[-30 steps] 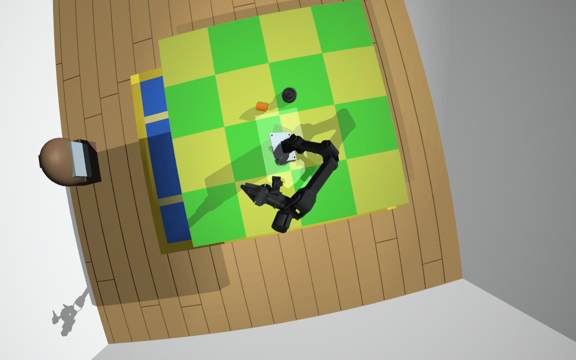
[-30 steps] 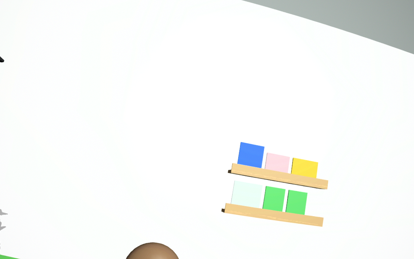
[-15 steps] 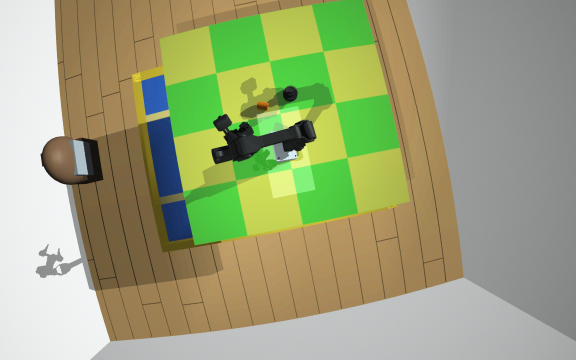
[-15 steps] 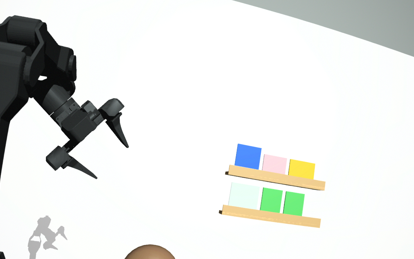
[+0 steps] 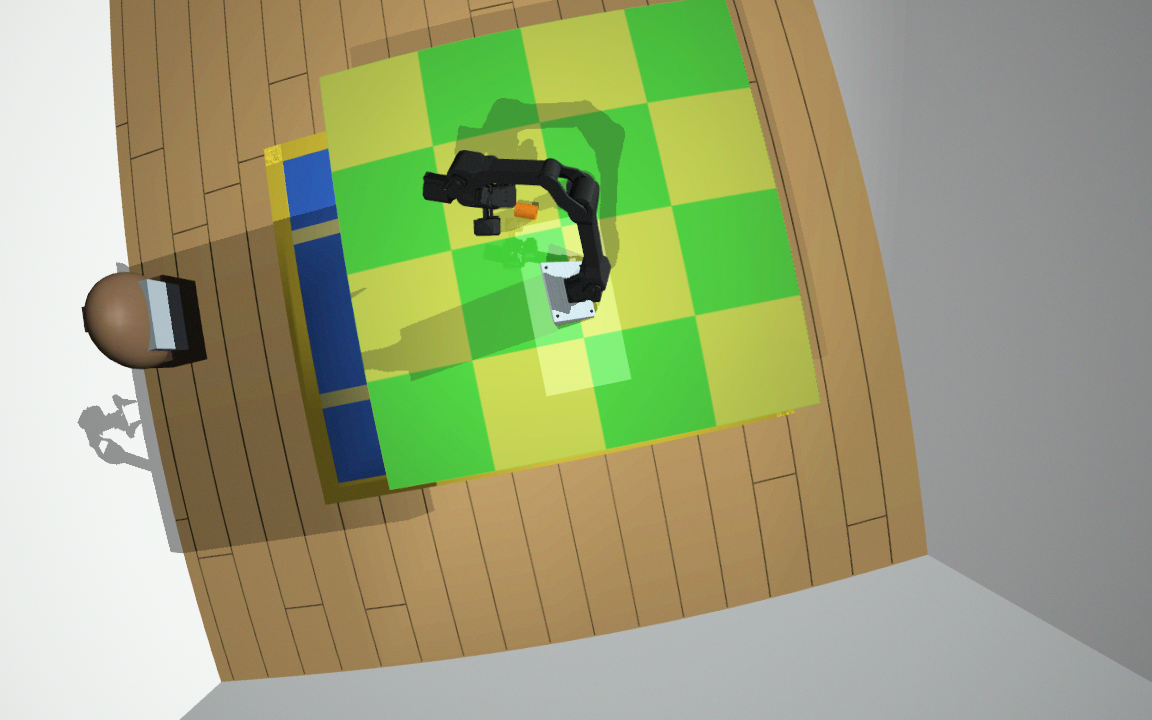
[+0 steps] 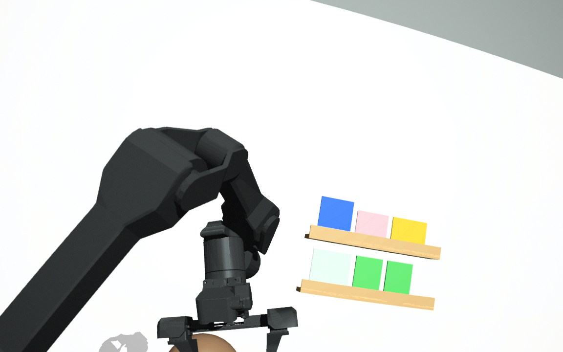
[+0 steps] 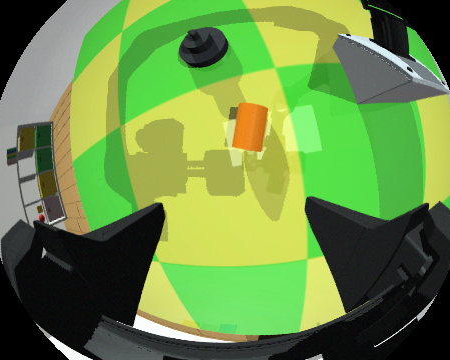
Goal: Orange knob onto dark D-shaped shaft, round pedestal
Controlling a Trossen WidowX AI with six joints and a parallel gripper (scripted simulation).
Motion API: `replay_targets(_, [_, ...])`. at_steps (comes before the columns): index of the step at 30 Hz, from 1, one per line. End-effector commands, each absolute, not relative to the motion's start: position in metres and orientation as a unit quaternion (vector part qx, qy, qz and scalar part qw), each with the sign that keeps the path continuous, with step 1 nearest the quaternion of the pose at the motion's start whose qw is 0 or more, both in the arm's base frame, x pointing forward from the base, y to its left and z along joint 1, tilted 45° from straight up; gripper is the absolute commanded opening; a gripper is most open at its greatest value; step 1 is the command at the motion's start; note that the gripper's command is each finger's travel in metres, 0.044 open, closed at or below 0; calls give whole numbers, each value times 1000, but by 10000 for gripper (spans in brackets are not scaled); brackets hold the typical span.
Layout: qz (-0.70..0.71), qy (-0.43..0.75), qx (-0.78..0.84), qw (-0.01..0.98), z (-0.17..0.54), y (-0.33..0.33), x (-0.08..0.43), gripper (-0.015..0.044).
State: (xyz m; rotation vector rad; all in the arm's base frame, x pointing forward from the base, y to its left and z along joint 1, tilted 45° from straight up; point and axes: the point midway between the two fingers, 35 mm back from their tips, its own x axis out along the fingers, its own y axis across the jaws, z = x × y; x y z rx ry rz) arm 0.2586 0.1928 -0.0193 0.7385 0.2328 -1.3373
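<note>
The orange knob (image 5: 525, 210) (image 7: 250, 127) looks like a smooth cylinder lying on its side; its hole is not visible. The dark round pedestal (image 7: 205, 57) stands on a green square, with its dark shaft (image 7: 194, 38) rising from the top; the arm hides both in the top view. My gripper (image 5: 487, 198) (image 7: 235, 202) is open and empty, above the mat and to the left of the knob in the top view. In the wrist view, the knob lies ahead of the gap between the fingers. In the exterior view, the fingertips are cut off by the bottom edge.
The checkered mat (image 5: 746, 358) (image 7: 235, 300) carries the arm's metal base plate (image 5: 573, 313) (image 7: 395, 82), near the knob. My arm (image 5: 593, 232) (image 6: 143, 184) arches over the mat. A brown round object (image 5: 119, 317) (image 6: 205, 342) stands beyond the mat. Wall shelves (image 6: 371, 243) hold several coloured blocks.
</note>
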Motion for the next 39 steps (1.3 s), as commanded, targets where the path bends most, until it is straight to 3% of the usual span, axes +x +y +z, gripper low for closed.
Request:
replay_targets(1, [-693, 60, 306, 650, -34, 133, 269, 440])
replay_targets(4, [-741, 33, 290, 605, -40, 99, 271, 440])
replay_targets(12, [-744, 31, 289, 602, -56, 82, 272, 440])
replay_targets(39, [-744, 31, 289, 602, -83, 56, 273, 440])
